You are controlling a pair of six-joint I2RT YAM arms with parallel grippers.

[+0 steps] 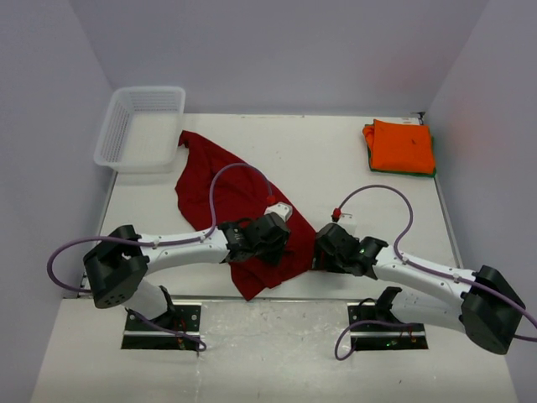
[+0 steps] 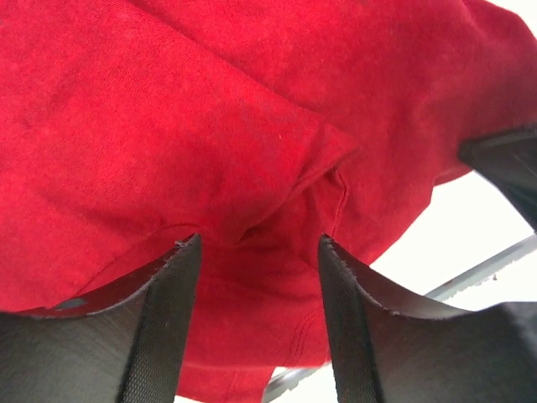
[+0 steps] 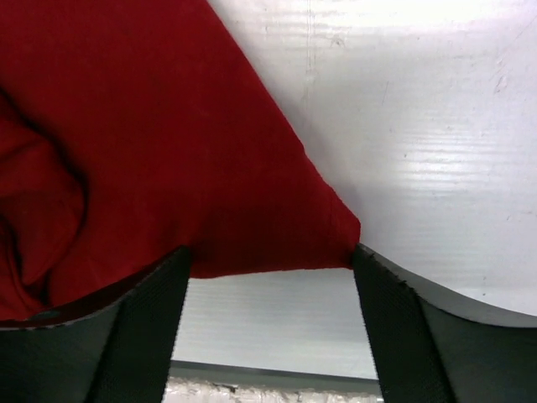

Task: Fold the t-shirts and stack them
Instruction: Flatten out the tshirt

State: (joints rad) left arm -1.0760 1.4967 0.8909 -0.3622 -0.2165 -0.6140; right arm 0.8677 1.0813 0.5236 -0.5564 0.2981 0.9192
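Note:
The dark red t-shirt (image 1: 220,191) lies crumpled on the table's left half, from near the basket down to the front edge. My left gripper (image 1: 281,239) sits low over its near right part; in the left wrist view the gripper (image 2: 256,252) is open with rumpled red cloth (image 2: 210,126) between and beyond the fingers. My right gripper (image 1: 319,250) is at the shirt's right edge; in the right wrist view it (image 3: 270,260) is open, with a corner of the red shirt (image 3: 168,151) lying between the fingertips. The folded orange t-shirt (image 1: 401,144) lies at the back right on a green one (image 1: 434,164) showing only an edge.
A white plastic mesh basket (image 1: 141,126) stands at the back left corner. The table's front edge (image 1: 336,297) runs just on the near side of both grippers and shows as a grey strip in the right wrist view (image 3: 277,374). Purple cables loop over both arms.

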